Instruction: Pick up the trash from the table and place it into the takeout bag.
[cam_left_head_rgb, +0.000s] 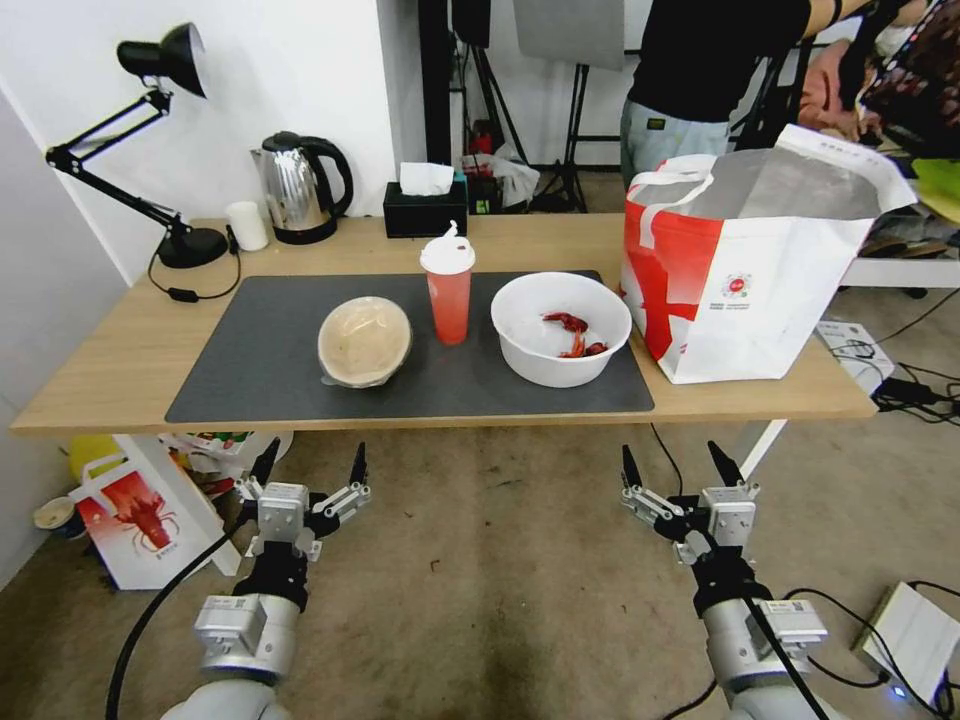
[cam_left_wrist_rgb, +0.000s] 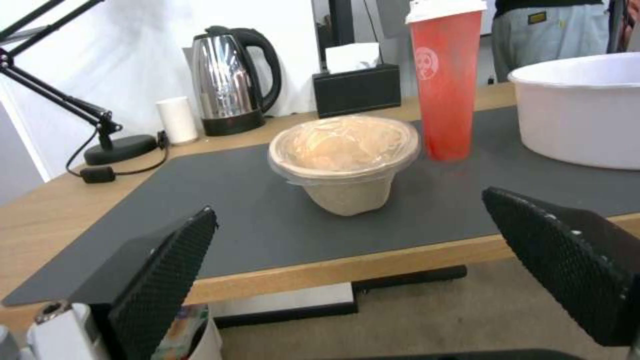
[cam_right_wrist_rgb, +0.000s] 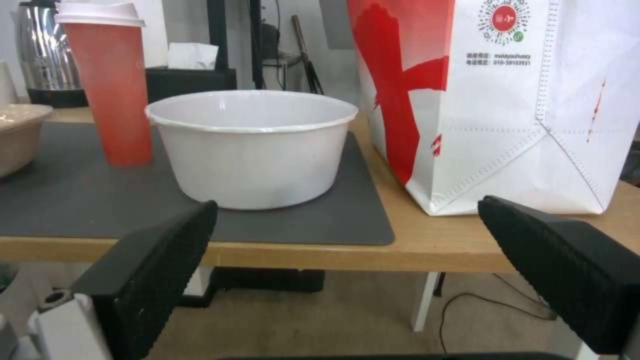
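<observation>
On the dark grey mat of the table (cam_left_head_rgb: 120, 350) stand three pieces of trash: a beige bowl (cam_left_head_rgb: 364, 340) (cam_left_wrist_rgb: 345, 160) tilted toward me, a red cup with white lid (cam_left_head_rgb: 449, 288) (cam_left_wrist_rgb: 445, 75) (cam_right_wrist_rgb: 110, 85), and a white bowl (cam_left_head_rgb: 561, 328) (cam_right_wrist_rgb: 252, 147) holding red crayfish scraps. The takeout bag (cam_left_head_rgb: 745, 255) (cam_right_wrist_rgb: 507, 100), white with a red panel and foil lining, stands open at the table's right end. My left gripper (cam_left_head_rgb: 309, 465) (cam_left_wrist_rgb: 353, 260) is open in front of the table's front edge, facing the beige bowl. My right gripper (cam_left_head_rgb: 680, 465) (cam_right_wrist_rgb: 347, 265) is open too, in front of the white bowl.
A black desk lamp (cam_left_head_rgb: 150, 150), white cylinder (cam_left_head_rgb: 247, 226), steel kettle (cam_left_head_rgb: 300, 187) and black tissue box (cam_left_head_rgb: 425, 205) line the table's back edge. A small crayfish-print bag (cam_left_head_rgb: 135, 520) stands on the floor at left. Cables and a power strip (cam_left_head_rgb: 860, 350) lie at right.
</observation>
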